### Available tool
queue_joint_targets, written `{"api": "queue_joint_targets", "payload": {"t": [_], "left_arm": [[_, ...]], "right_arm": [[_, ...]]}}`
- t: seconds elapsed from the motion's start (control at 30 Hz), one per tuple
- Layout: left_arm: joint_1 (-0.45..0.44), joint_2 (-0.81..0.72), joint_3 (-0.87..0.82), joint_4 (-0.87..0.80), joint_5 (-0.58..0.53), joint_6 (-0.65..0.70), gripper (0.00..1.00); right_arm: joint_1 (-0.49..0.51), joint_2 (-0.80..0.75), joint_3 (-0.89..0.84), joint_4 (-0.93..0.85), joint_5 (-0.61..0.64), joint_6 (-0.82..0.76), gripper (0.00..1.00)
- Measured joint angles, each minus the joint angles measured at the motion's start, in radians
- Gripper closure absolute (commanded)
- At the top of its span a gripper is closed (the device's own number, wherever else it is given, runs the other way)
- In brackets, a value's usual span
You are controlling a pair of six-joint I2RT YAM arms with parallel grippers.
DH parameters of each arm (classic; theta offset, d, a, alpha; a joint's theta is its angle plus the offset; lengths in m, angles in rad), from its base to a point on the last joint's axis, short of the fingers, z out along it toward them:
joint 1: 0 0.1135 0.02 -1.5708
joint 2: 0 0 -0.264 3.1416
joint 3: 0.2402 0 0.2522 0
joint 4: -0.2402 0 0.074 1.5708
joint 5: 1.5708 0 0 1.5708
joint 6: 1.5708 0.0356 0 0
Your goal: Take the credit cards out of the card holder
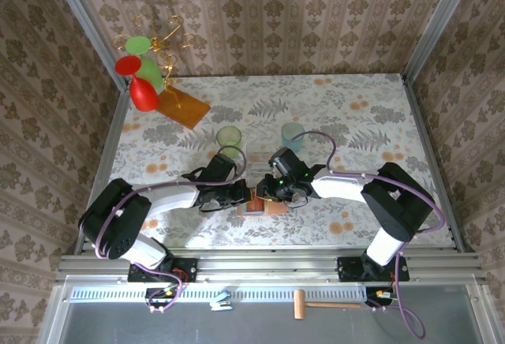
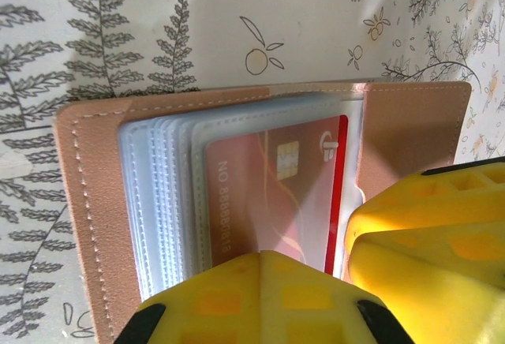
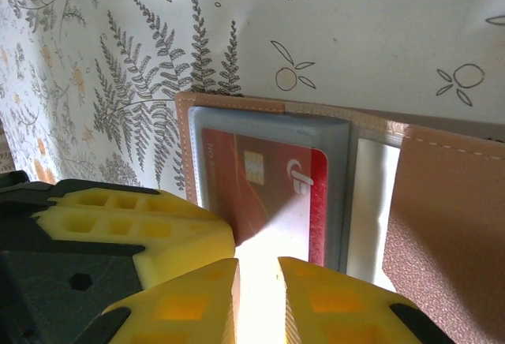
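Note:
The tan leather card holder [image 2: 85, 202] lies open on the floral tablecloth, its clear sleeves fanned out. A red credit card [image 2: 268, 190] with a chip sits in the top sleeve, its red edge poking out on the right. My left gripper [image 2: 261, 256] is shut, fingertips together, resting on that sleeve's near edge. The right gripper's yellow finger [image 2: 430, 241] sits right beside it. In the right wrist view my right gripper [image 3: 257, 265] stands open by a narrow gap over the same red card [image 3: 260, 174], and the holder's flap [image 3: 450, 226] lies to the right. From above, both grippers meet over the holder [image 1: 259, 207].
A green cup [image 1: 229, 136] and a pale blue cup [image 1: 293, 133] stand just behind the grippers. An orange-brown board [image 1: 183, 106] and red and green goblets [image 1: 140, 84] on a gold stand occupy the back left corner. Metal rails edge the table.

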Motion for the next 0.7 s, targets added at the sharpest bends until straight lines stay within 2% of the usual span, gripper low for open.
{"api": "queue_joint_targets", "payload": {"t": [0.47, 0.7], "left_arm": [[0.000, 0.000, -0.001, 0.000, 0.000, 0.000, 1.00], [0.000, 0.000, -0.001, 0.000, 0.000, 0.000, 1.00]], "right_arm": [[0.000, 0.002, 0.000, -0.045, 0.015, -0.007, 0.76], [0.000, 0.002, 0.000, -0.070, 0.034, -0.027, 0.81]]}}
